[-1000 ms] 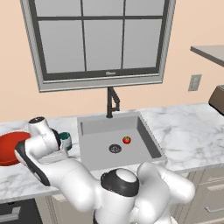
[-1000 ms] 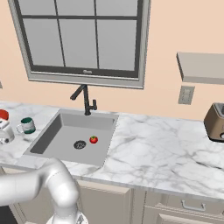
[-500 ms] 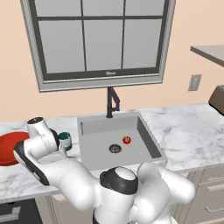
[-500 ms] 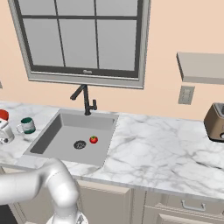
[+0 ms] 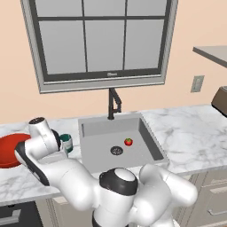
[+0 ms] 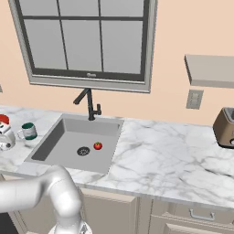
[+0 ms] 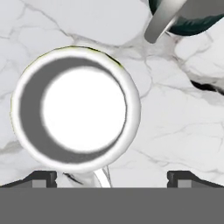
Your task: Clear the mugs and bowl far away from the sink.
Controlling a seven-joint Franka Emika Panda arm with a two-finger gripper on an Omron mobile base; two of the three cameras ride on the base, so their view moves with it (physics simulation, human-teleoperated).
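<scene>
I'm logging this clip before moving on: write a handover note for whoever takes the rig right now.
Pincer: open, holding nothing, looking straight down into the white mug.
Green mug: upright on the marble counter left of the sink, close to the white one.
Red bowl: further left on the counter.
Done: nothing judged cleared; both mugs stand near the sink.
Left: grasp the white mug, carry it off, then the green mug and probably the bowl.

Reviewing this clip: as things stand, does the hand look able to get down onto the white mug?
Probably yes. In the hand view the hand hangs open straight over the white mug, whose rim is bare. The green mug stands apart at the corner, out of the way.
</scene>
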